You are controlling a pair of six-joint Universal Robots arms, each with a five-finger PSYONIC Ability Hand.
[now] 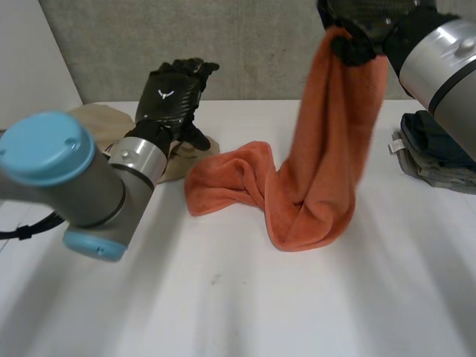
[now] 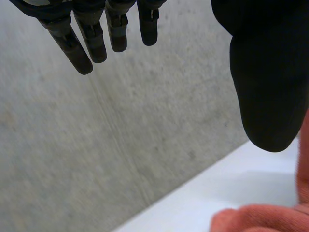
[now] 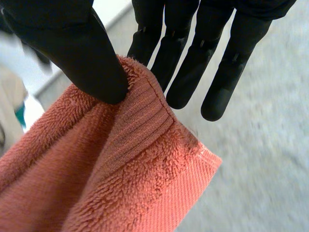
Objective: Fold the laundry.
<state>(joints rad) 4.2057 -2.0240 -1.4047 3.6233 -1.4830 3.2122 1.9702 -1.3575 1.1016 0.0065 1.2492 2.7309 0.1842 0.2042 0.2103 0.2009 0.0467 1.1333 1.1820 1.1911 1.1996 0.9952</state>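
Head view, slip risk: orange towel (image 1: 312, 186) held high by one corner in the right hand (image 1: 357, 33). Heavy hanging length could pull out of the pinch, probably on a quick lift.
Head view, drag risk: lower end lying bunched on the bench (image 1: 223, 297), near a beige cloth (image 1: 97, 123). Could twist or sweep into that cloth when pulled.
Head view, left hand (image 1: 175, 93): raised above the beige cloth, fingers relaxed and apart, holding nothing. Second corner not yet taken, so a fold could begin crooked.
Head view, dark pile (image 1: 435, 145): folded clothes beside the right arm; could be knocked by it.
Left wrist view, left hand (image 2: 263, 82): fingers straight, thumb well apart from them, empty. Towel (image 2: 260, 217) on the bench beyond the thumb, not touched.
Right wrist view, right hand (image 3: 72, 48): thumb clamping the ribbed hem of the towel (image 3: 120, 179) against the fingers, close to the corner. Small bite, easy to lose.
Right wrist view, towel look: thick orange terry, soft, with a stitched border.
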